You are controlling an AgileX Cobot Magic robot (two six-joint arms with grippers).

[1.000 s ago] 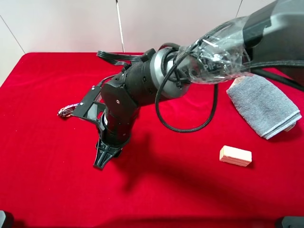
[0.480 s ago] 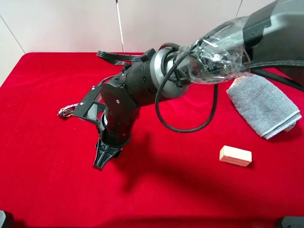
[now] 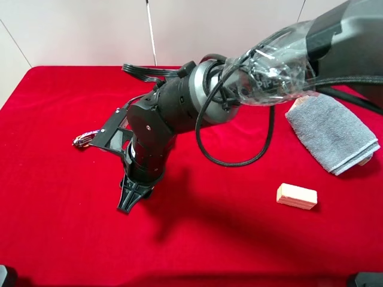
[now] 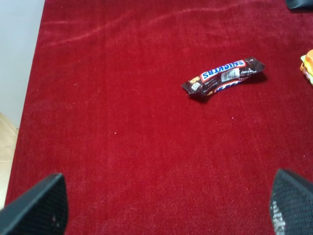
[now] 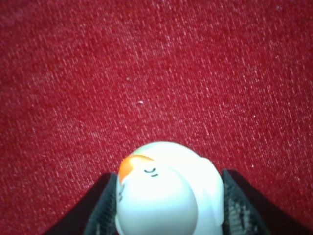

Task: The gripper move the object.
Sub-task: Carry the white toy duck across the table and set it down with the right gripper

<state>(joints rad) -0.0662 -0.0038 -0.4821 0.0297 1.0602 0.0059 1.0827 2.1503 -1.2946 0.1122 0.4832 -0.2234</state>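
- White object [image 5: 166, 188] running off right wrist view's edge, base not showing.
- In high view, same object lying hidden under right gripper [image 3: 128, 202].
- Left gripper [image 4: 164, 205] showing only two finger ends, rest being cropped.
- Orange-yellow toy [image 4: 308, 66] being cut by frame edge.
- Beige thing [image 3: 365, 160] peeking from under grey towel [image 3: 332, 131], unidentifiable.

Deep red, velvet-like cloth covers the table [image 3: 54, 119] from edge to edge, its nap brushed into faint pale streaks [image 4: 122, 24]. Behind it stands a plain off-white wall [image 3: 78, 30], crossed by thin dark panel seams [image 3: 15, 43] and a slim vertical rod [image 3: 151, 33]. In the left wrist view the cloth ends at a straight edge, with a pale grey surface [image 4: 19, 49] beyond and a patch of beige floor [image 4: 7, 142] below. The light is soft and even, leaving only a blurred shadow [image 3: 179, 221] on the cloth.
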